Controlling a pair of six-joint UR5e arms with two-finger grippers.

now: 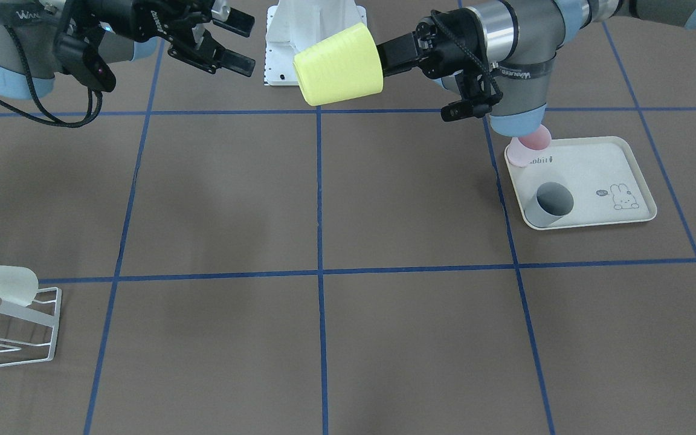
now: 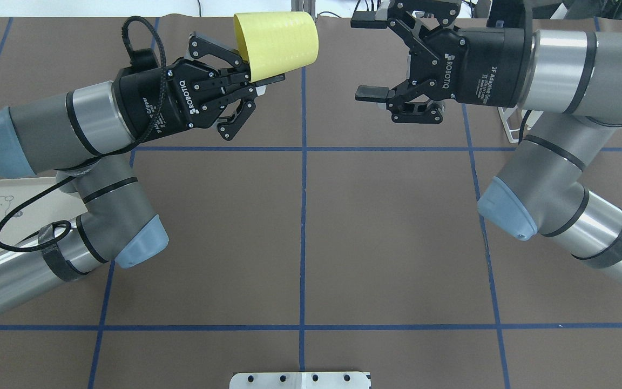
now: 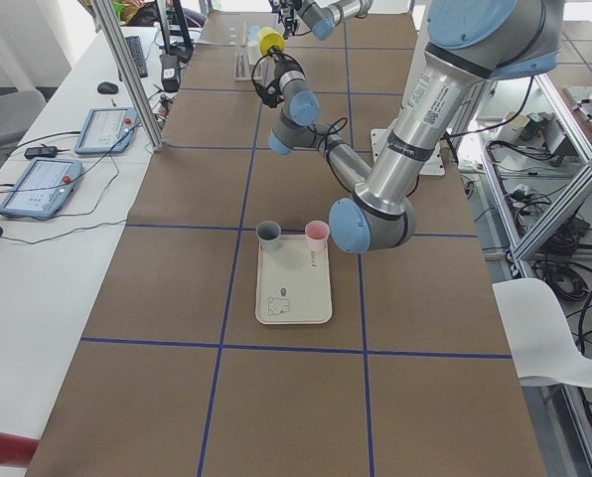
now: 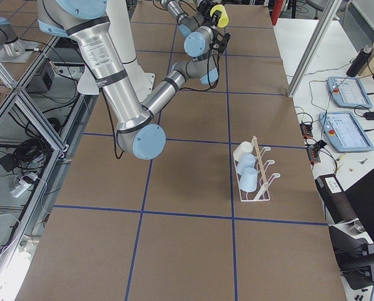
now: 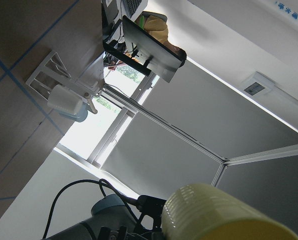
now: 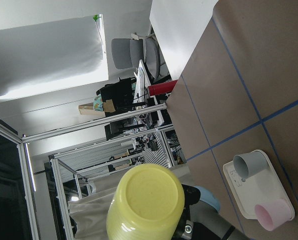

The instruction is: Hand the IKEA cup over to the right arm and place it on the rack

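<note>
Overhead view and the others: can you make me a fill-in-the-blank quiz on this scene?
The left gripper is shut on a cup coloured ____.
The right gripper, facing it, has its jaws ____.
Beside the pink cup on the tray stands a cup coloured ____.
Missing words: yellow; open; grey.

This is a robotics lab: robot arms stand at a long brown table gridded in blue tape. Teach pendants lie on the white bench at left beside an aluminium post, and cables tangle at right.
</note>
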